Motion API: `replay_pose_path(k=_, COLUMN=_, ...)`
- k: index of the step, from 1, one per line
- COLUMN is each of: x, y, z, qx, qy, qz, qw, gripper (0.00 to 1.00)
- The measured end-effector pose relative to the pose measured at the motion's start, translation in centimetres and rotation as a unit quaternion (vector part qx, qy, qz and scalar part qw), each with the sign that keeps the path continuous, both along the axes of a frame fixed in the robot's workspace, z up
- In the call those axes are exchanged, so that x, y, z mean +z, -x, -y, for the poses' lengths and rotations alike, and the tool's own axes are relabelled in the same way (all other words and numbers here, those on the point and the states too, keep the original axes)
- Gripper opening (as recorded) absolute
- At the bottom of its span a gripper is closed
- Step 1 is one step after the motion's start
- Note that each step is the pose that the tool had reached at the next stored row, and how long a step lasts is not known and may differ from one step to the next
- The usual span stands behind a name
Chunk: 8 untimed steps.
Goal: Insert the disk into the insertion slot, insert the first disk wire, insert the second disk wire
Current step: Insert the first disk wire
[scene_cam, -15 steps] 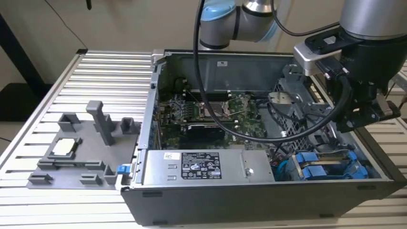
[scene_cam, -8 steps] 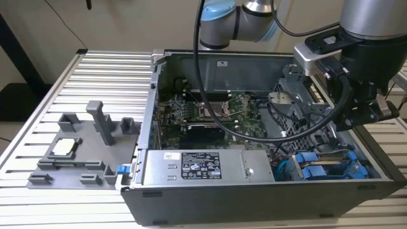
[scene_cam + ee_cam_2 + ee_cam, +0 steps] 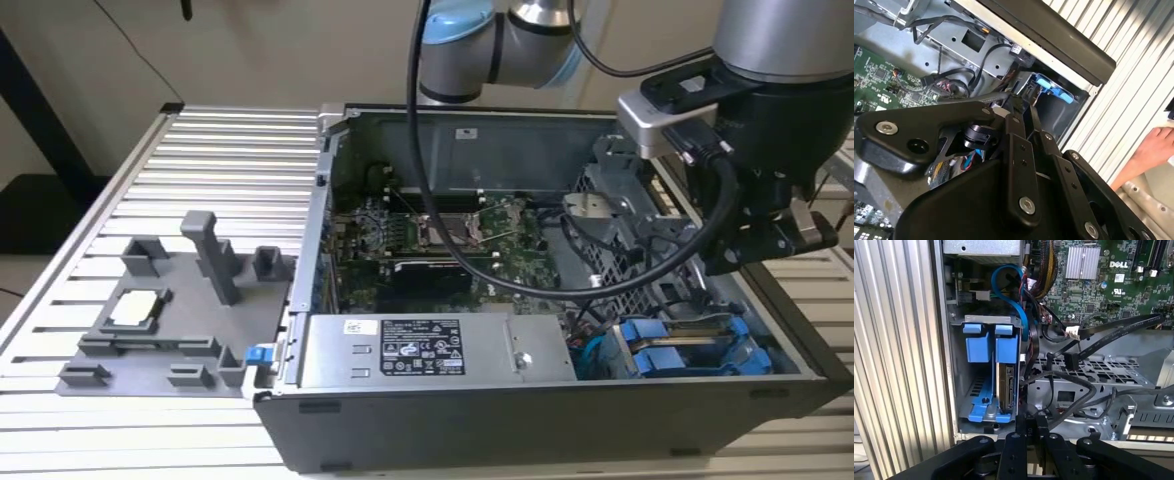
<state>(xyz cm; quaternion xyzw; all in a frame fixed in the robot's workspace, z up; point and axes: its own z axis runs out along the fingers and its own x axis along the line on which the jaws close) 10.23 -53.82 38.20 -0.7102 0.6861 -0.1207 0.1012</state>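
Surface: ribbed aluminium table (image 3: 200, 140) with an open computer case (image 3: 534, 425) on it.
Gripper (image 3: 1031, 422): low at the case's corner, just beside the slot, among black cables (image 3: 1104, 337); it stands nearly closed.
Disk (image 3: 1007, 385): on edge inside the slot (image 3: 961, 390), in its blue carrier.
Motherboard (image 3: 1094, 290): beyond the slot.
Hand (image 3: 1154, 145): outside the case.

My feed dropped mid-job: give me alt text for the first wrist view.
The disk in its blue carrier sits inside the insertion slot, next to a second blue carrier. Black cables trail across the perforated metal beside it, with the gripper close by.
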Motion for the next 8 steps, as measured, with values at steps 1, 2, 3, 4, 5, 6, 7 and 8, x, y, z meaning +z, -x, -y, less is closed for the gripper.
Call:
replay_pose_path(k=1, x=0.00, y=-0.03, z=0.00, qx=0.000, qy=0.0001, qz=-0.0008, qw=1.0000, gripper=0.19)
replay_pose_path(k=2, x=0.00, y=-0.06, z=0.00, qx=0.000, qy=0.0003, qz=-0.0024, qw=1.0000, gripper=0.19)
replay_pose_path(k=3, x=0.00, y=-0.12, z=0.00, qx=0.000, qy=0.0007, qz=-0.0054, qw=1.0000, gripper=0.19)
replay_pose_path(k=4, x=0.00, y=-0.22, z=0.01, qx=0.000, qy=0.0013, qz=-0.0100, qw=0.9999, gripper=0.19)
replay_pose_path(k=5, x=0.00, y=-0.35, z=0.02, qx=0.000, qy=0.0017, qz=-0.0166, qw=0.9999, gripper=0.19)
replay_pose_path(k=6, x=0.00, y=-0.52, z=0.04, qx=0.000, qy=0.0021, qz=-0.0250, qw=0.9997, gripper=0.19)
replay_pose_path(k=7, x=0.00, y=-0.68, z=0.06, qx=0.000, qy=0.0025, qz=-0.0340, qw=0.9994, gripper=0.19)
replay_pose_path(k=8, x=0.00, y=-0.86, z=0.08, qx=0.000, qy=0.0029, qz=-0.0429, qw=0.9991, gripper=0.19)
